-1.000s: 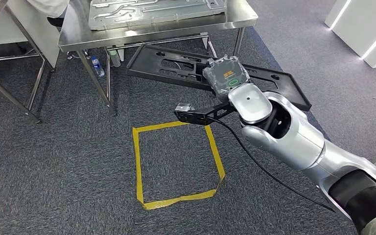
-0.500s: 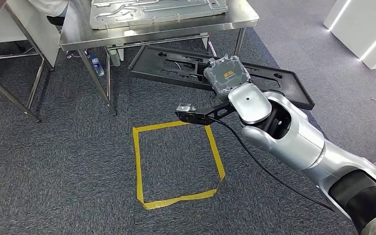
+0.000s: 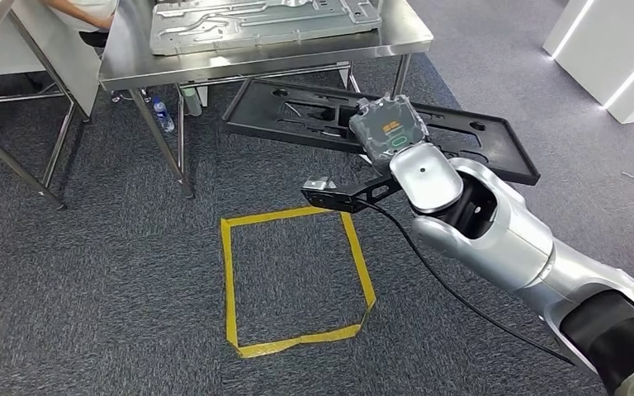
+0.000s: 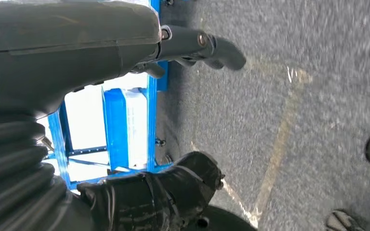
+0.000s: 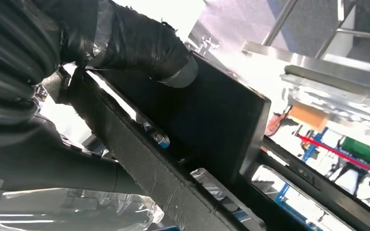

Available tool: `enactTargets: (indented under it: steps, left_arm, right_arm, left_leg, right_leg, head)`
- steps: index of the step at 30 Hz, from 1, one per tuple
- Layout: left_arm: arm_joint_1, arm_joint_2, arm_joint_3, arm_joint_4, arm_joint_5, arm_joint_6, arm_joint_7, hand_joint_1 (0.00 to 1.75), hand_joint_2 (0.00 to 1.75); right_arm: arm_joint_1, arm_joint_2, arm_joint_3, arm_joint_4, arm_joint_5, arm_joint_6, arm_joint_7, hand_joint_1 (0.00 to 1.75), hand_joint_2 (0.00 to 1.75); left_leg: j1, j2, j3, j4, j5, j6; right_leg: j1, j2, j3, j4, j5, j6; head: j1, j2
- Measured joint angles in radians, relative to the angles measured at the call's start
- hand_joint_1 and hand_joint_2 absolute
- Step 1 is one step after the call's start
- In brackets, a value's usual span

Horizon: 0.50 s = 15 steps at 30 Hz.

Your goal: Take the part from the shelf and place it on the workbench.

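A long black panel part [image 3: 252,115] with cut-outs hangs well above the carpet, in front of the steel workbench [image 3: 400,29]. My right hand [image 3: 390,132], wrapped in clear plastic, grips the part near its middle. In the right wrist view the thumb [image 5: 139,43] presses on the part's dark face [image 5: 212,115]. The part's far edge crosses in front of the workbench's right front leg. A silver stamped metal plate [image 3: 256,21] lies on the workbench top. My left hand [image 4: 67,53] hangs over the carpet with its fingers apart and nothing in it.
A yellow tape square [image 3: 229,280] marks the carpet below my right arm. A water bottle [image 3: 163,113] stands by a workbench leg. A person [image 3: 82,12] sits behind the workbench's left end. Another metal frame [image 3: 16,157] stands far left. White lit panels [image 3: 619,58] stand at right.
The whole picture has shifted a little, so the camera has moved. My right hand still grips the black part, which now sits slightly further to the right.
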<state>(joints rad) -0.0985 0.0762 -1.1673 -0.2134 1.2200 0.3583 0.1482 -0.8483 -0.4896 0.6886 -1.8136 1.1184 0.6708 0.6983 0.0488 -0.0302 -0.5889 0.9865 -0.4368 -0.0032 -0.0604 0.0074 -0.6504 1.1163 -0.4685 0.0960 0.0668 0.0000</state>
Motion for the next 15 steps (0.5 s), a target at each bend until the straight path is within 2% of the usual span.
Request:
enactTargets:
  steps: [1, 2, 3, 4, 5, 7, 8, 10, 11, 12, 13, 14, 15]
  left_arm:
    - [-0.001, 0.002, 0.000, 0.001, 0.000, 0.000, 0.001, 0.00, 1.75]
    - [-0.001, 0.003, 0.000, 0.001, 0.000, 0.000, 0.001, 0.00, 1.75]
    - [-0.001, 0.004, 0.000, 0.002, 0.000, -0.001, 0.002, 0.00, 1.75]
    - [0.000, 0.003, 0.000, 0.001, 0.000, -0.002, 0.004, 0.00, 1.75]
    - [0.001, 0.001, 0.000, 0.001, 0.000, -0.002, 0.005, 0.00, 1.75]
    - [0.002, -0.001, 0.000, 0.001, 0.000, -0.003, 0.007, 0.00, 1.75]
    - [0.001, -0.001, 0.000, 0.001, 0.000, -0.003, 0.007, 0.00, 1.75]
    - [-0.001, -0.001, 0.000, 0.001, 0.000, -0.004, 0.007, 0.00, 1.75]
    - [-0.001, -0.001, 0.000, 0.001, 0.000, -0.004, 0.007, 0.00, 1.75]
    - [-0.001, -0.002, 0.000, 0.001, 0.000, -0.004, 0.007, 0.00, 1.75]
    - [0.000, -0.002, 0.000, 0.001, 0.000, -0.004, 0.007, 0.00, 1.75]
    - [0.000, -0.002, 0.000, 0.001, 0.000, -0.004, 0.007, 0.00, 1.75]
    - [0.000, -0.002, 0.000, 0.001, 0.000, -0.003, 0.008, 0.00, 1.75]
  right_arm:
    - [-0.001, 0.000, 0.000, -0.001, 0.000, 0.000, 0.000, 1.75, 1.75]
    - [0.001, 0.000, 0.000, -0.001, 0.000, 0.000, 0.000, 1.75, 1.75]
    - [0.002, 0.000, 0.000, -0.002, 0.000, -0.001, 0.000, 1.75, 1.75]
    - [0.003, -0.001, 0.000, -0.002, 0.001, -0.001, 0.000, 1.75, 1.75]
    - [0.004, 0.000, 0.000, -0.002, 0.001, -0.001, 0.000, 1.75, 1.75]
    - [0.000, 0.000, 0.000, -0.003, 0.002, -0.002, 0.000, 1.75, 1.75]
    - [-0.003, 0.000, 0.000, -0.003, 0.002, -0.002, 0.000, 1.75, 1.75]
    - [-0.005, 0.000, 0.000, -0.003, 0.003, -0.003, 0.000, 1.75, 1.75]
    - [-0.004, 0.000, 0.000, -0.003, 0.003, -0.002, 0.000, 1.75, 1.75]
    - [-0.003, 0.000, 0.000, -0.003, 0.003, -0.002, -0.001, 1.75, 1.75]
    - [-0.003, 0.000, 0.000, -0.003, 0.003, -0.002, -0.001, 1.75, 1.75]
    - [-0.003, 0.000, 0.000, -0.003, 0.003, -0.002, -0.001, 1.75, 1.75]
    - [-0.004, 0.000, 0.000, -0.003, 0.003, -0.003, -0.001, 1.75, 1.75]
  left_leg:
    - [0.003, -0.001, -0.008, 0.021, -0.012, -0.013]
    - [0.003, -0.004, -0.017, 0.036, -0.020, -0.024]
    - [0.001, -0.007, -0.023, 0.044, -0.024, -0.032]
    - [0.001, -0.009, -0.027, 0.048, -0.025, -0.038]
    - [0.003, -0.009, -0.029, 0.046, -0.024, -0.041]
    - [0.005, 0.004, -0.045, 0.079, -0.044, -0.042]
    - [0.004, 0.014, -0.066, 0.123, -0.068, -0.039]
    - [-0.005, 0.025, -0.129, 0.253, -0.127, -0.033]
    - [-0.010, 0.025, -0.157, 0.309, -0.144, -0.027]
    - [-0.017, 0.025, -0.171, 0.334, -0.144, -0.019]
    - [-0.024, 0.025, -0.166, 0.321, -0.126, -0.008]
    - [-0.034, 0.025, -0.144, 0.272, -0.094, 0.008]
    - [-0.045, 0.026, -0.112, 0.204, -0.064, 0.028]
  right_leg:
    - [-0.004, 0.005, 0.018, -0.037, 0.012, 0.000]
    - [-0.004, 0.010, 0.025, -0.051, 0.013, -0.007]
    - [-0.001, 0.013, 0.019, -0.042, 0.005, -0.021]
    - [0.000, 0.013, 0.016, -0.039, 0.005, -0.037]
    - [0.002, 0.011, 0.012, -0.033, 0.004, -0.049]
    - [0.005, 0.007, 0.010, -0.032, 0.004, -0.064]
    - [0.009, 0.005, 0.011, -0.033, 0.005, -0.069]
    - [0.018, 0.001, 0.011, -0.034, 0.004, -0.077]
    - [0.024, -0.001, 0.011, -0.034, 0.003, -0.080]
    - [0.031, -0.002, 0.012, -0.034, 0.002, -0.083]
    - [0.038, -0.003, 0.015, -0.034, 0.001, -0.086]
    - [0.045, -0.003, 0.018, -0.034, -0.001, -0.089]
    - [0.050, -0.004, 0.023, -0.036, -0.003, -0.092]
  head:
    - [0.003, 0.000]
    - [0.004, 0.000]
    - [0.006, 0.000]
    - [0.007, 0.000]
    - [0.005, 0.000]
    - [0.004, 0.000]
    - [0.004, 0.000]
    - [0.004, 0.000]
    - [0.005, 0.000]
    - [0.005, 0.000]
    - [0.005, 0.000]
    - [0.005, 0.000]
    - [0.005, 0.000]
